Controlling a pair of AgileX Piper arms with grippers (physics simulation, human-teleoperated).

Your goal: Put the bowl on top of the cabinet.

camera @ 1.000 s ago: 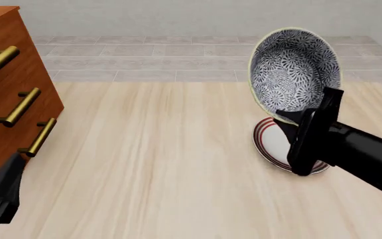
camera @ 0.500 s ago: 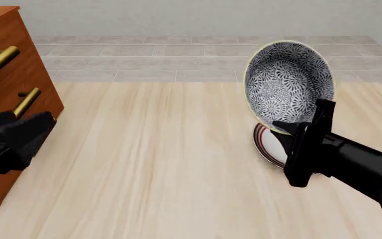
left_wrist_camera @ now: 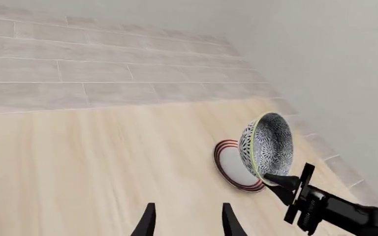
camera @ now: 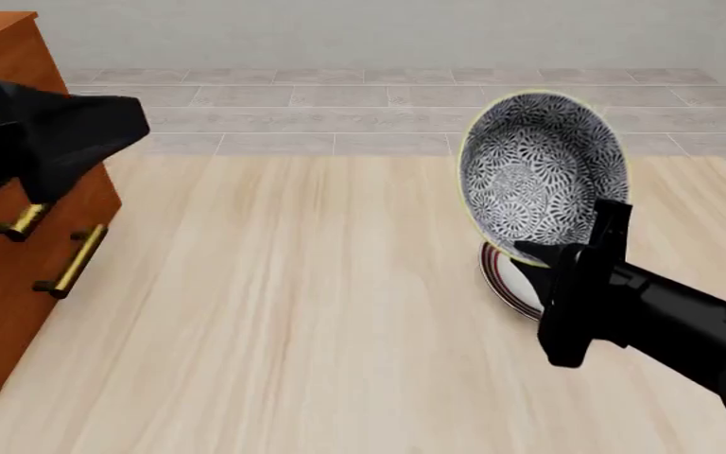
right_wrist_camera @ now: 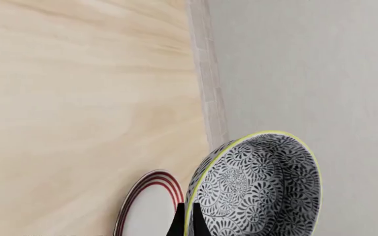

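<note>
The bowl (camera: 543,170), blue-and-white patterned with a pale rim, hangs tilted on its side above the table at the right. My right gripper (camera: 527,252) is shut on its lower rim. In the right wrist view the fingertips (right_wrist_camera: 179,222) pinch the rim of the bowl (right_wrist_camera: 255,189). The cabinet (camera: 4,255), reddish-brown with brass handles, stands at the far left, well apart from the bowl. My left arm (camera: 54,137) hovers in front of the cabinet. In the left wrist view my left gripper (left_wrist_camera: 187,223) is open and holds nothing, and it faces the bowl (left_wrist_camera: 266,145) across the table.
A white plate with red rings (camera: 510,281) lies on the table right under the held bowl, also seen as the plate (left_wrist_camera: 230,164) and the plate (right_wrist_camera: 146,209). The wooden table (camera: 300,312) ends at a tiled floor and a pale wall behind.
My left arm has risen from the lower left corner to the height of the cabinet's upper front. The right gripper has carried the bowl slightly left and closer.
</note>
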